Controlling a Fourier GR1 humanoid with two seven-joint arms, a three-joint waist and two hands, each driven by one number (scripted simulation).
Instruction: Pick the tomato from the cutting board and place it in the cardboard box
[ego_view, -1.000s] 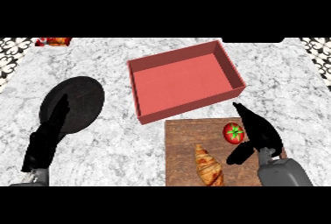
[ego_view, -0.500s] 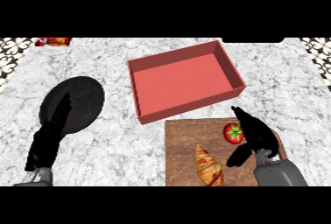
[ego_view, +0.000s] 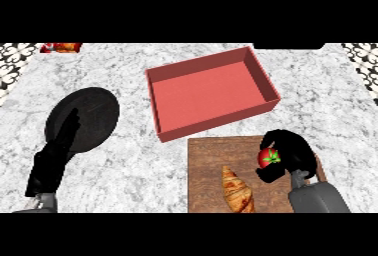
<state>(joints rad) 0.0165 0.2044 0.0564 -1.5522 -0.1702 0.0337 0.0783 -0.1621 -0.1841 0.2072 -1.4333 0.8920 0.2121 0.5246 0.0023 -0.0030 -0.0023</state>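
Over wooden board (ego_view: 210, 172), right-hand fingers (ego_view: 286, 139) enclose tomato (ego_view: 269, 157).

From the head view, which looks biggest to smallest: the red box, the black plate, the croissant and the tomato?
1. Red box
2. Black plate
3. Croissant
4. Tomato, partly hidden by the right hand curled round it, so its full size is unsure.

The right robot hand (ego_view: 289, 152) curls around the tomato (ego_view: 269, 157) and hides only its edges; most of it, with the green stem, shows. The picture's lower edge cuts off the croissant (ego_view: 238, 189) and the cutting board (ego_view: 208, 175). At the top left, a red and orange thing (ego_view: 60, 47) is cut off and cannot be identified.
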